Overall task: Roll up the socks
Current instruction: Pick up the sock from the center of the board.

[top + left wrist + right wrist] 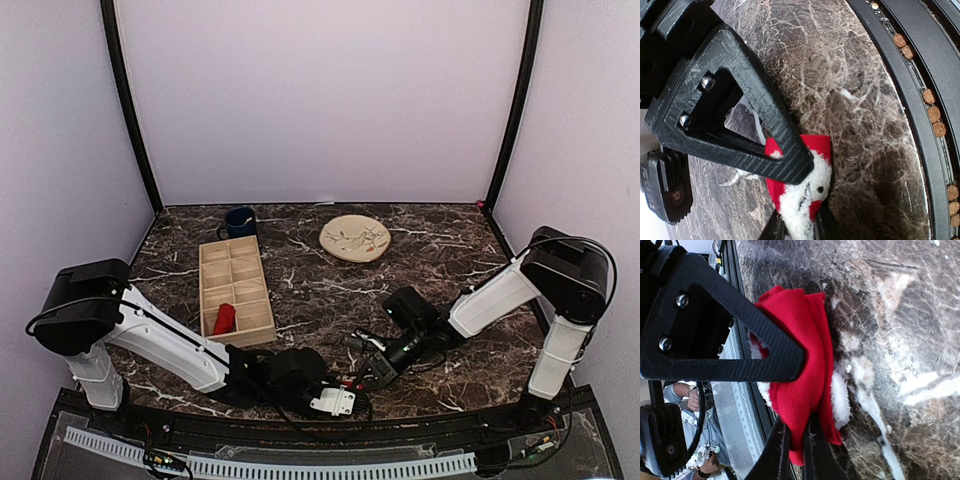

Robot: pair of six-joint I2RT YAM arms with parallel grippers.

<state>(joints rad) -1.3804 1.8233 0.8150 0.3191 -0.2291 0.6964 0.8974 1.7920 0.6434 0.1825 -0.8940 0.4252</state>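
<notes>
Soft, even overhead light fills the top view, with faint shadows beneath the left arm (165,340) and right arm (490,298). In the wrist views, white glare washes the marble tabletop (920,340) beyond the left gripper (797,200) and right gripper (797,395). The red socks (810,320) between the fingers look sharp and saturated.

Left arm (170,342) stretched low, inward. Left gripper (799,199) fingertips pinching red sock (815,146). Right arm (490,300) reaching low, inward. Right gripper (799,402) clamped tight on red sock, close beside left gripper.
</notes>
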